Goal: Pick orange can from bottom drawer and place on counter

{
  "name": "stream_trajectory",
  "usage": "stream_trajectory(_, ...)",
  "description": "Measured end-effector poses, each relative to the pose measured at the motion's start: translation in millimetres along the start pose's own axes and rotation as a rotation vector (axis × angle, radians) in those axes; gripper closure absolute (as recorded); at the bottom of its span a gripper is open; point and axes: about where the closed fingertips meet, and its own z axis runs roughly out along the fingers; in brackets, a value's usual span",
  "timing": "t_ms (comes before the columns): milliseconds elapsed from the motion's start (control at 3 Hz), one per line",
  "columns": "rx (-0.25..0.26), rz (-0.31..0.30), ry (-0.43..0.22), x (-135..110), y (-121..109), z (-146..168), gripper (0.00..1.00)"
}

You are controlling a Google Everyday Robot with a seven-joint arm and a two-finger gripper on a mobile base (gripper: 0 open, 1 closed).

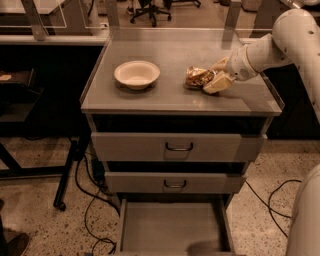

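Orange can [196, 76] rests on grey counter [175, 96], clasped by gripper [210, 78]; cream bowl [137, 74] nearby.

— What sort of place is this?

— It looks like a robot lab or a test area in an office, not a home. The hand [216, 80] of a white robot arm [280, 42] is low over a grey metal table [170, 97], and handled drawers [175, 146] are below it.

— What else shows it?

— Far behind the hand stands an office chair [151, 11] on wheels. Well below the hand and to its left, black cables [87, 200] lie loose on a speckled hard floor [40, 165].
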Motion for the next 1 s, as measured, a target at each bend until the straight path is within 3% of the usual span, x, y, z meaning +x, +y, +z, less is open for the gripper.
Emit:
stream_trajectory(333, 0.001, 0.005, -0.012, 0.3, 1.1, -0.3, 1.00)
stream_trajectory(667, 0.001, 0.005, -0.012, -0.3, 0.9, -0.8, 0.86)
stream_trajectory(1000, 0.001, 0.005, -0.012, -0.3, 0.9, -0.8, 0.64)
